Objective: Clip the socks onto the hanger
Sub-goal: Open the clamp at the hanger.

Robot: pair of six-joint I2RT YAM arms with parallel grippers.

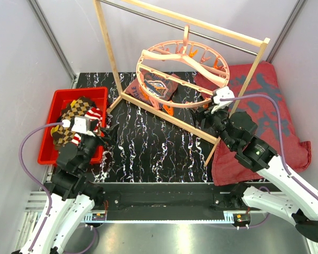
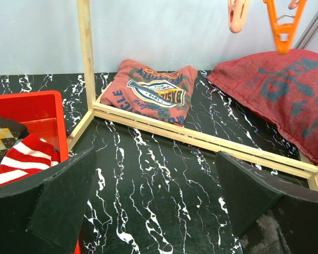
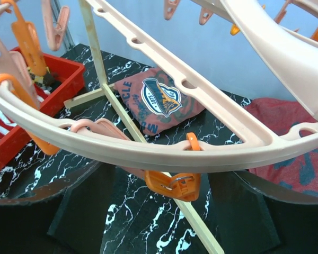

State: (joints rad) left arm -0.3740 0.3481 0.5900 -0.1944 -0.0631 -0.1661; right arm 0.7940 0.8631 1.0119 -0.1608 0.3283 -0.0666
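While the left gripper (image 2: 156, 222) stands with its jaws wide apart, nothing lies between its fingers (image 2: 53, 206) except the bare black marbled table (image 2: 164, 180). It holds nothing and touches nothing. The socks sit to its left in the red bin (image 2: 37, 111): a red-white striped sock (image 2: 24, 159) lies just beside the left finger, and a brown argyle sock (image 2: 2, 137) lies behind it. In the top view this gripper hangs at the bin's right wall, near the heap but apart from it.

The right gripper (image 3: 169, 227) also has its jaws apart, one dark finger on each side of its wrist view. The rim of the salmon-pink hanger (image 3: 148, 153) crosses just in front of and above them. An orange clip (image 3: 175, 182) hangs from that rim between the two fingers. It looks close to them, though I cannot tell whether either one touches it.

The hanger hangs inside the wooden rack (image 1: 164, 114), whose low base bar runs slantwise across the table between the two arms. A folded shirt (image 1: 159, 87) lies under the ring, and a dark-red cloth (image 1: 265, 106) covers the table's right side. The stretch of table between the bin and the rack's base bar is open.
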